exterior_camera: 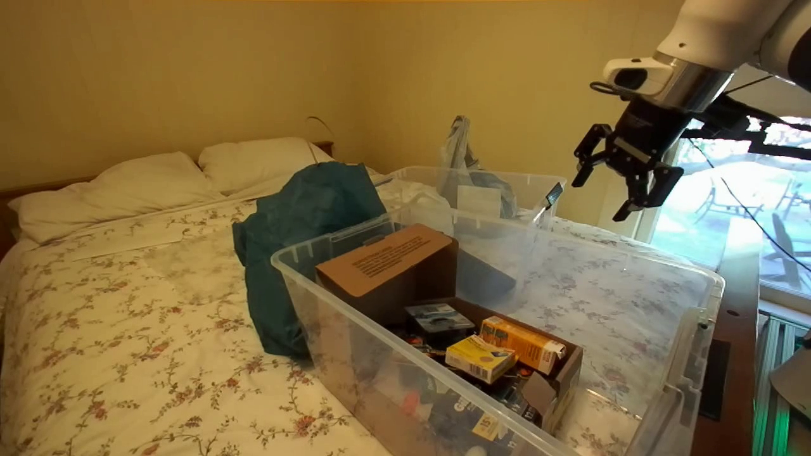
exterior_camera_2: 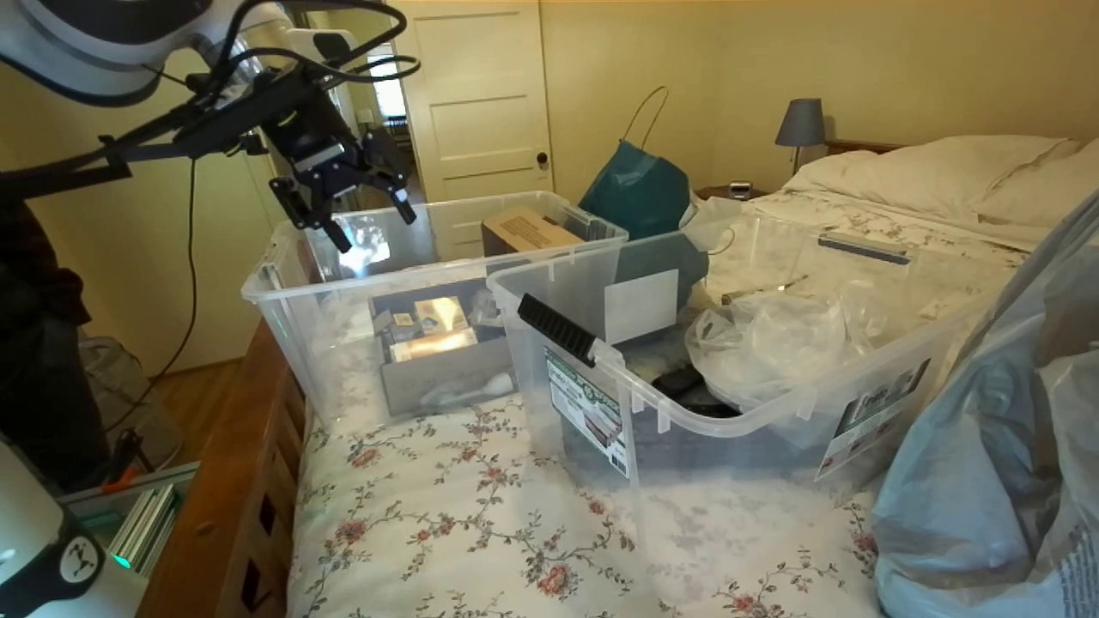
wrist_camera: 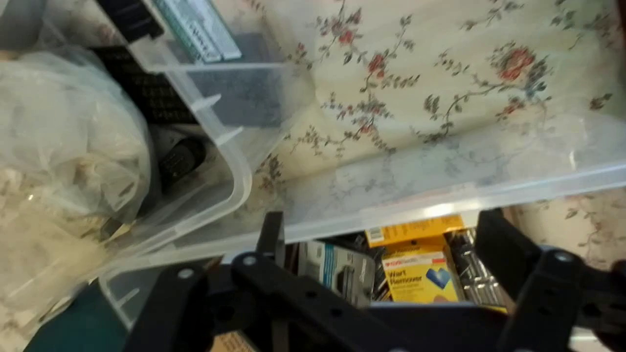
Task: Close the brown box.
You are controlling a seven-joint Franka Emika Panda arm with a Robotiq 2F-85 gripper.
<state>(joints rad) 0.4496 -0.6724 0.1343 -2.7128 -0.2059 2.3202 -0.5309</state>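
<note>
Brown box [exterior_camera: 566, 387] inside clear tub [exterior_camera: 602, 288], lid [exterior_camera: 396, 263] raised, yellow carton [exterior_camera: 480, 360] within

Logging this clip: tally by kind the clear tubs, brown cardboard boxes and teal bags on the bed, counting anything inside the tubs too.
Clear tubs: 2
Brown cardboard box, lid open: 1
Teal bag: 1
Total: 4

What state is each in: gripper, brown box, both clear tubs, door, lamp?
Gripper: open, holding nothing, apart from the box.
Brown box: open, lid flap raised, small cartons inside.
Clear tub around the box: no lid on.
Neighbouring tub: no lid on, clear plastic bag inside.
Door: looks swung open.
Lamp: looks off.
</note>
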